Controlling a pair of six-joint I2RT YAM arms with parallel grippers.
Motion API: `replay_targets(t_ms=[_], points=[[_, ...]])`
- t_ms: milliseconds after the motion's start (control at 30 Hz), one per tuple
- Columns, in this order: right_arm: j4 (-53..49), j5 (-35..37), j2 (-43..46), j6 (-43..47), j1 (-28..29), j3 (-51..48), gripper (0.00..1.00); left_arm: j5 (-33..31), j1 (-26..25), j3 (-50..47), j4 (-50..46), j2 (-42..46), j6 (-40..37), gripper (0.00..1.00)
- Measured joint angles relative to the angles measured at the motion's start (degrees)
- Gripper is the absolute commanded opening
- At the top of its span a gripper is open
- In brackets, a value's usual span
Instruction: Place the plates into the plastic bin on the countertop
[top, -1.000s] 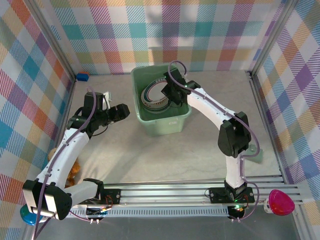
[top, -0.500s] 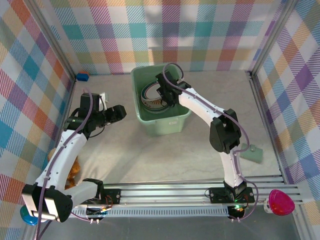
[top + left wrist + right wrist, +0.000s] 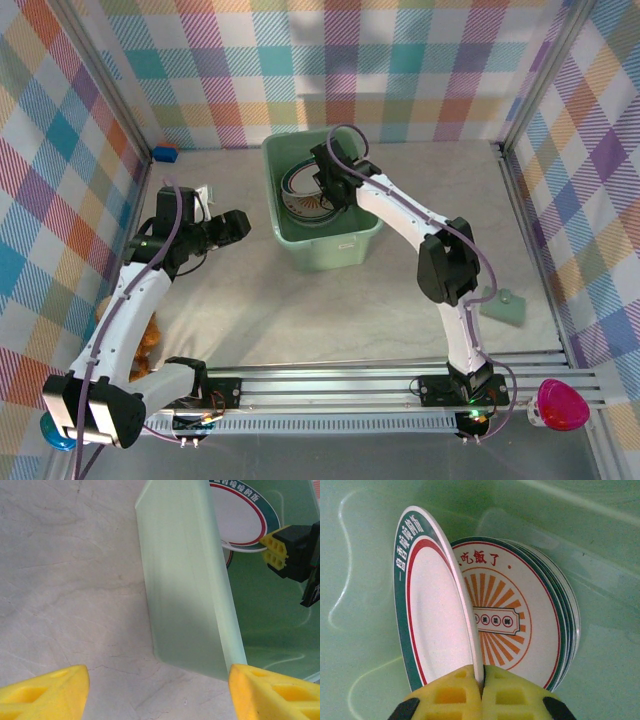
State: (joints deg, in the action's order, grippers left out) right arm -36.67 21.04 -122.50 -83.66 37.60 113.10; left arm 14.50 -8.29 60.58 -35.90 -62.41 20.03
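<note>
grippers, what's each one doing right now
Left gripper: open, holding nothing, beside the bin.
Right gripper: closed on the rim of a green-edged plate, inside the bin.

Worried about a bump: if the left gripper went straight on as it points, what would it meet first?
Most likely the outer wall of the plastic bin, ahead of the left gripper; bare countertop lies before it; depth is unclear.

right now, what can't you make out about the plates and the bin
- Plate count in the stack: right wrist view, the held plate covers its left side.
- Floor of the plastic bin: top external view, the right arm crosses it.
- The orange thing at left: top external view, left arm hides most.
</note>
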Motion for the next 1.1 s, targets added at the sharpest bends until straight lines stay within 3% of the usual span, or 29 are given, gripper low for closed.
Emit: replay_targets(t_ms=[600,700,800,1100], points=[[-5.8,7.2,-4.9,-8.6,4.7,5.3,0.00,1.1,0.6,-1.2,0.0,1.8,-0.2,0.73],[-5.5,7.0,-6.1,-10.4,4.7,5.2,0.05,1.1,0.7,-1.2,0.0,1.8,-0.2,0.74],[-5.0,6.9,-6.3,-11.5,4.7,5.2,0.18,1.1,0.9,-1.2,0.0,1.8,-0.4,0.74],[-3.3,5.7,-6.7,-9.9,4.8,5.1,0.83,1.1,1.0,-1.2,0.0,1.8,-0.4,0.74]])
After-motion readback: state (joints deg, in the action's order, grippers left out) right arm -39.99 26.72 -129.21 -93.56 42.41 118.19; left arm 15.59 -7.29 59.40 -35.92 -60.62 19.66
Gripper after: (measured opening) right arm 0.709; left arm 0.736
